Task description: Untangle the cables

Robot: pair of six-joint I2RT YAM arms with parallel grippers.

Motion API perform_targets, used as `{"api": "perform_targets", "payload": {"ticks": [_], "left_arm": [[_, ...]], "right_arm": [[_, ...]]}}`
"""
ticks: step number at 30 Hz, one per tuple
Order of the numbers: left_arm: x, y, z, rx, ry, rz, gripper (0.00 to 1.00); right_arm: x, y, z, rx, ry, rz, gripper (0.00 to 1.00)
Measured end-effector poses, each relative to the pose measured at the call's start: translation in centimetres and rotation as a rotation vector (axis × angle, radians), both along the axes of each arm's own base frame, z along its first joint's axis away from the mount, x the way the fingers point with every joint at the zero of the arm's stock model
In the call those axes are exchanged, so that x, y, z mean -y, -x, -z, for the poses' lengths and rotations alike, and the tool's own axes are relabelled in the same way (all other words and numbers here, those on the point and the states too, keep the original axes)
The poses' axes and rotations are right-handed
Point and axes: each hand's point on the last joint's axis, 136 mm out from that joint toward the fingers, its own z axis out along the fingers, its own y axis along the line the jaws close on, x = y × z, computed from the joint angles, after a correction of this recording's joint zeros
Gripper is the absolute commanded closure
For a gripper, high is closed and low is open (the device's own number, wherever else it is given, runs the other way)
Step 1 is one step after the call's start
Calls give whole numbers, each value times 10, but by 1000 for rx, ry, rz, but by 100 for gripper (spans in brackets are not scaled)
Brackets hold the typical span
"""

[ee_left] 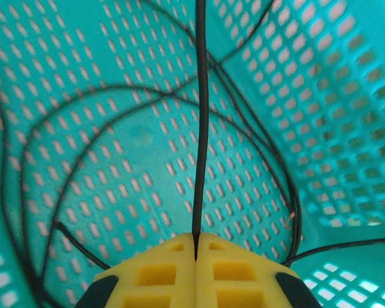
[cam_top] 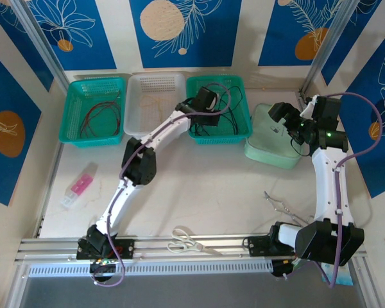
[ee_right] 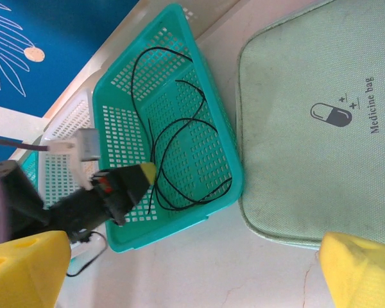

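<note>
A: Yellow fingertips (ee_left: 160,273) lay at the bottom of the left wrist frame. How did they stand?

B: Pressed together. The left gripper (ee_left: 196,250) was clamped on a black cable (ee_left: 200,128) that ran straight up the frame. Below it was a teal basket (ee_left: 346,96) where other black cables (ee_left: 269,157) lay looped.

A: Which basket? That view couldn't say.

B: The top view could: the right-hand one of three, at upper centre. It also showed red and black cables (cam_top: 99,117) in a second teal basket (cam_top: 67,128) at upper left, with a white basket (cam_top: 155,82) between the two.

A: And the right gripper (ee_right: 192,273)?

B: Its fingers were wide apart, gripping nothing, at the bottom corners of its own frame. That camera made "Medicine bag" legible on the green pouch (ee_right: 308,160) just beside the teal basket. From above, the words were too small to read.
</note>
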Motion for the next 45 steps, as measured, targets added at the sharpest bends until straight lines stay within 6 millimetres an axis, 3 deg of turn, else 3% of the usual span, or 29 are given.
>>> {"api": "perform_targets", "payload": {"ticks": [5,13,14,16,17,23,28,36,40,42,44,45], "left_arm": [[-4,8,35,-87,-30,-23,100],[-8,7,37,-105,-27,-44,100],[-8,7,36,-107,-24,-48,96],[-9,6,36,-110,-21,-52,68],[-10,5,36,-113,-18,-57,61],[-13,2,32,-125,14,-75,45],[-12,-1,-1,-73,48,-80,39],[-10,-10,-104,109,180,-82,37],[1,-9,-130,131,284,-52,35],[9,-5,-134,112,326,-23,28],[16,-2,-136,102,363,14,0],[19,0,-137,103,375,32,1]], "right_arm": [[0,0,0,-1,0,0,1],[0,0,0,-1,0,0,1],[0,0,0,-1,0,0,1],[0,0,0,-1,1,0,1],[0,0,0,-1,1,0,1],[1,0,0,-1,5,1,1],[-2,0,0,0,5,-6,1],[-3,-2,1,4,6,-11,1],[-4,-1,8,-9,1,-15,1],[-5,-1,11,-8,4,-24,1],[-6,-2,14,-4,9,-38,1],[-7,-3,17,-1,10,-44,1]]}}
